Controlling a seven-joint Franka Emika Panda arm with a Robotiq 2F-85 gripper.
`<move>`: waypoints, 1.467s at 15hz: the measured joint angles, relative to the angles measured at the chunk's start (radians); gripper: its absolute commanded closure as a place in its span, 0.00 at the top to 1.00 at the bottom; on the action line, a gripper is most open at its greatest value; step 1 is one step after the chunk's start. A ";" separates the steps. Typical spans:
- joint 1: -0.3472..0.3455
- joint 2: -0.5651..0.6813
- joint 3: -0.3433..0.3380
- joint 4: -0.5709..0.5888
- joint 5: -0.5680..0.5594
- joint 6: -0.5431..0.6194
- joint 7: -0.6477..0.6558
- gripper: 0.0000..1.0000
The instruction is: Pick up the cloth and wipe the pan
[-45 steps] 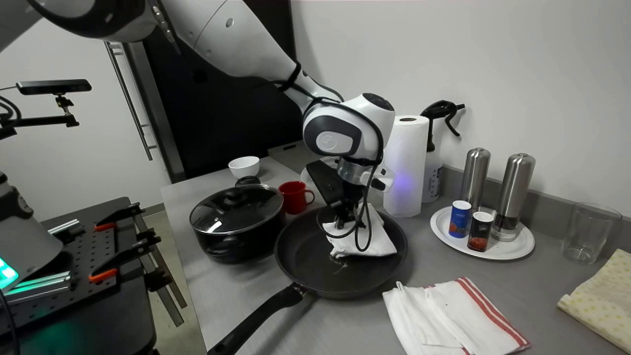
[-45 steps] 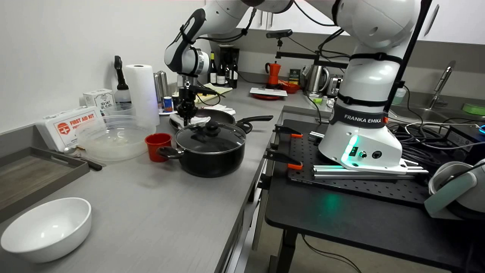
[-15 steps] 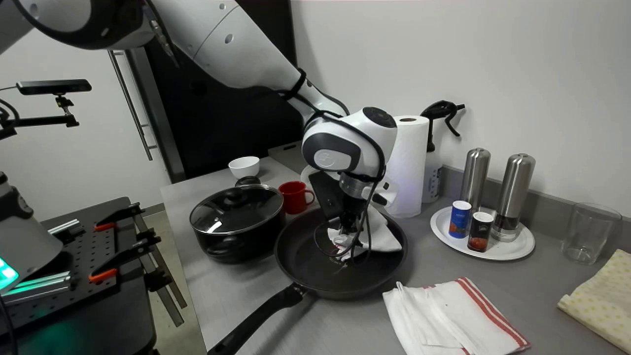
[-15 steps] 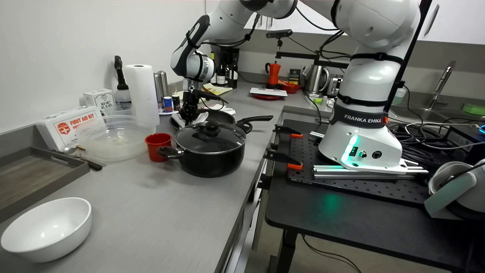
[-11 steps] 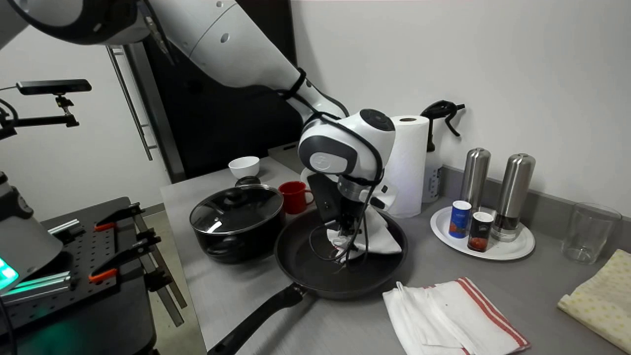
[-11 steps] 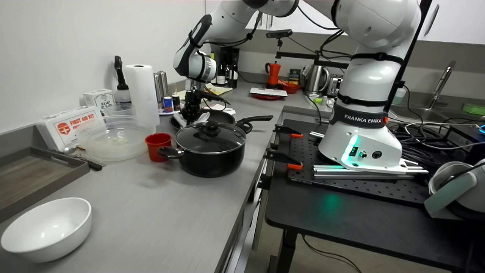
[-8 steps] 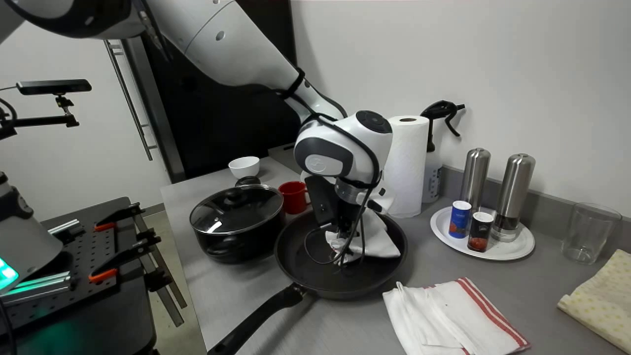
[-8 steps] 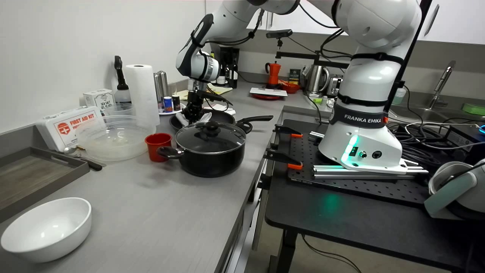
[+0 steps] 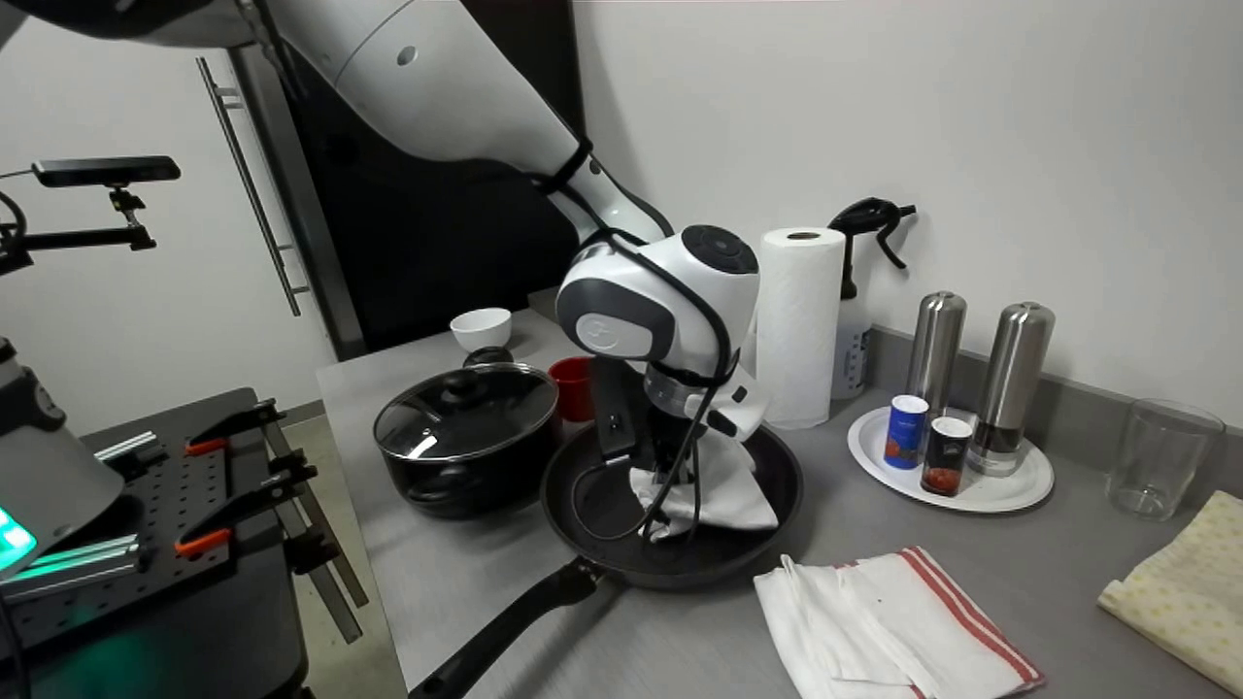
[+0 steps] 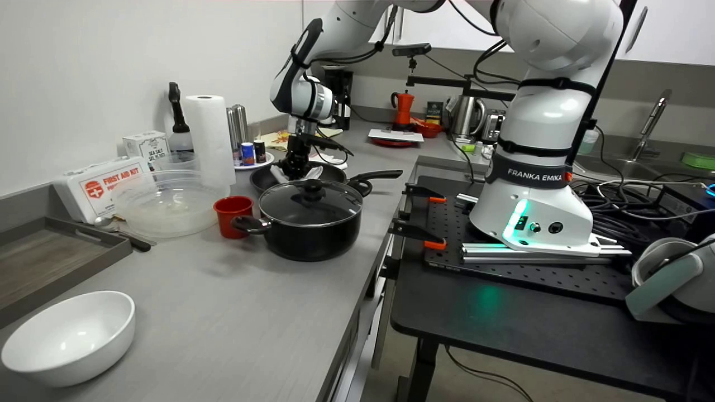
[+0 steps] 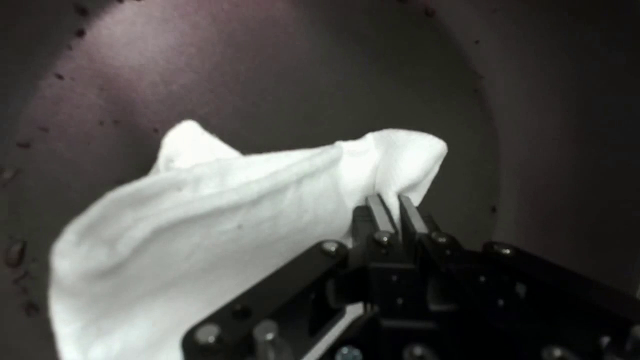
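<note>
The white cloth [image 9: 730, 493] lies bunched inside the black frying pan [image 9: 670, 565], against its dark cooking surface. My gripper [image 11: 388, 199] points down into the pan and is shut on a fold of the cloth [image 11: 220, 225], pinched between its fingertips. In the wrist view a short tip of fabric sticks out ahead of the fingers and the larger part spreads to the left over the pan [image 11: 310, 85]. Dark specks dot the pan's surface there. In an exterior view cables partly cover the fingers; in an exterior view the lidded pot hides part of the pan [image 10: 332, 172].
Close beside the pan stand a black lidded pot [image 9: 466, 442] and a red mug [image 10: 233, 216]. A paper towel roll [image 9: 801, 330] rises behind it. A red-striped cloth [image 9: 889, 621] lies near the pan's handle [image 9: 515, 621]. A plate [image 9: 1020, 490] holds shakers and two mills.
Over these seconds my gripper has dragged the cloth across the pan, lately toward the handle side and the lidded pot. The grip on the cloth has held, and the pan has stayed put.
</note>
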 measured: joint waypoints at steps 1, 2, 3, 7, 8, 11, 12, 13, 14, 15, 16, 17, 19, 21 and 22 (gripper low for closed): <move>-0.006 -0.007 0.000 -0.013 0.002 0.004 0.000 0.02; -0.013 -0.013 0.000 -0.026 0.005 0.008 0.000 0.02; -0.020 -0.019 0.000 -0.038 0.008 0.011 0.000 0.02; -0.055 -0.041 -0.001 -0.085 0.025 0.016 0.000 0.02; -0.064 -0.046 -0.001 -0.094 0.028 0.016 0.000 0.02; -0.087 -0.059 -0.004 -0.122 0.032 0.016 0.000 0.02; -0.094 -0.065 -0.006 -0.132 0.032 0.016 0.000 0.02; -0.099 -0.069 -0.009 -0.141 0.032 0.016 0.000 0.02; -0.104 -0.073 -0.012 -0.149 0.032 0.016 0.000 0.02; -0.107 -0.076 -0.015 -0.155 0.032 0.017 0.000 0.02; -0.109 -0.080 -0.017 -0.161 0.032 0.019 0.000 0.02; -0.109 -0.082 -0.018 -0.165 0.032 0.021 0.000 0.02; -0.106 -0.084 -0.018 -0.169 0.028 0.027 0.000 0.02; -0.097 -0.084 -0.019 -0.169 0.014 0.032 0.000 0.02; -0.090 -0.085 -0.019 -0.170 0.003 0.037 0.000 0.02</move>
